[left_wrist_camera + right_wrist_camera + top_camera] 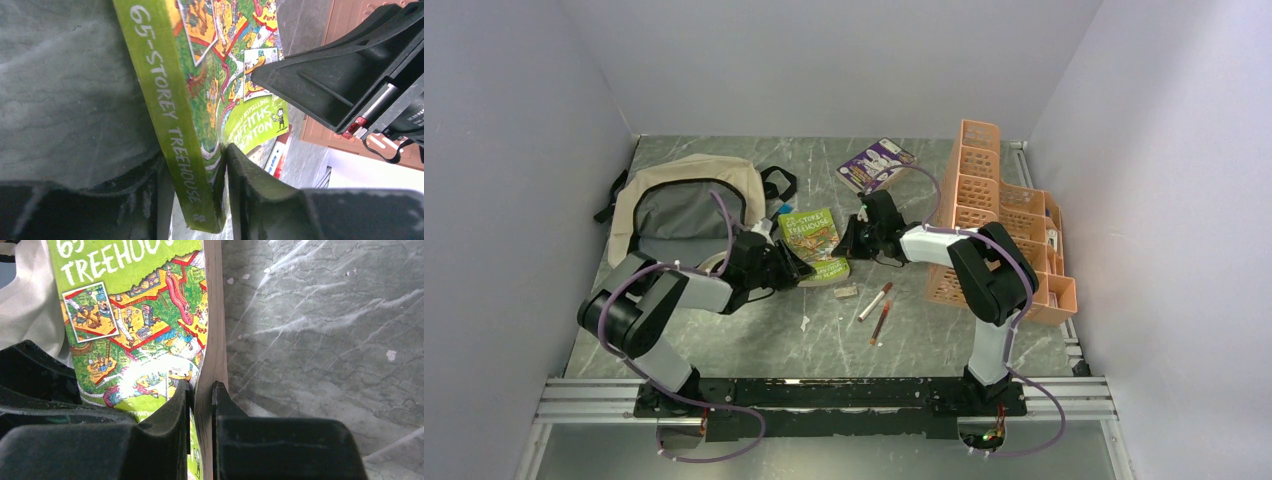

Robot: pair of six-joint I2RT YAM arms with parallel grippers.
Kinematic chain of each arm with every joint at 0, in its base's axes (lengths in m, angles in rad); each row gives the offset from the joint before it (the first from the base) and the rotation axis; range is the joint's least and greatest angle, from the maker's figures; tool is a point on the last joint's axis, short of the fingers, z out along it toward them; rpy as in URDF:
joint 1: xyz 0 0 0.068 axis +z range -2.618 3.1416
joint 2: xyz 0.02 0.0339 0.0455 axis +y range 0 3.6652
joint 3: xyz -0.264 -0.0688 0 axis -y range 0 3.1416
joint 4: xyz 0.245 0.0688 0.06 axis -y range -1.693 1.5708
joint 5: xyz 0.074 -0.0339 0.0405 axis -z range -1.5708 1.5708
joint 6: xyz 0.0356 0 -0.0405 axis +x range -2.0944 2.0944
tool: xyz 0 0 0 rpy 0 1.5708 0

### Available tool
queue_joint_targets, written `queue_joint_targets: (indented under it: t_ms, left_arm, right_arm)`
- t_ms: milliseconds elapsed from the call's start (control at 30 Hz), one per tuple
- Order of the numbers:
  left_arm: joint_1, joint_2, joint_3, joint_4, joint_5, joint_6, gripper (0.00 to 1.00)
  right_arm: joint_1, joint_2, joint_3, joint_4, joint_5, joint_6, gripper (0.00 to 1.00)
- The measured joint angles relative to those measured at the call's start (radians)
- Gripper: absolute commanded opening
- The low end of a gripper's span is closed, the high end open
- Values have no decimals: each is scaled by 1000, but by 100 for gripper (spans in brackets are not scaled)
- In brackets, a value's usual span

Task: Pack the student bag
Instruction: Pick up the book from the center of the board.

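Observation:
The student bag (682, 205), beige with a grey lining, lies open at the back left; its fabric (25, 305) shows in the right wrist view. A green "65-Storey Treehouse" book (814, 243) sits just right of it, held from both sides. My left gripper (796, 263) is shut on the book's near spine corner, and in the left wrist view its fingers (250, 190) flank the spine (170, 125). My right gripper (847, 240) is shut on the book's page edge (212, 315), one finger on the cover and one under it.
A purple book (876, 163) lies at the back. The orange perforated organizer (999, 215) stands on the right. Two pens (876, 300) (882, 322) and a small eraser (846, 291) lie on the marbled table (754, 340) in front of the book. Walls close in left, back and right.

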State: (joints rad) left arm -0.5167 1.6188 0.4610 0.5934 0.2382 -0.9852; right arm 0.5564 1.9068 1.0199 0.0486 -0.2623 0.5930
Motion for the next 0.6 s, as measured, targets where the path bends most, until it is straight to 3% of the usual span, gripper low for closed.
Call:
queue_joint_targets:
  t_ms: [133,333,467,600]
  left_arm:
    - [0,-10,20,-42,1,11,7]
    - [-9,-58,85,-182,-5,86,5]
    - [-11,-134,122,-287,-5,154,5]
    - [-11,-247,180,-424,-11,238,5]
  right_arm:
    - [0,-10,-9,7,4,1,18]
    - [9,-55,-31,11,47,-6,47]
    - [3,-130,-56,-83,134,-47,67]
    - [-1,-231,-61,-194,203,-93,76]
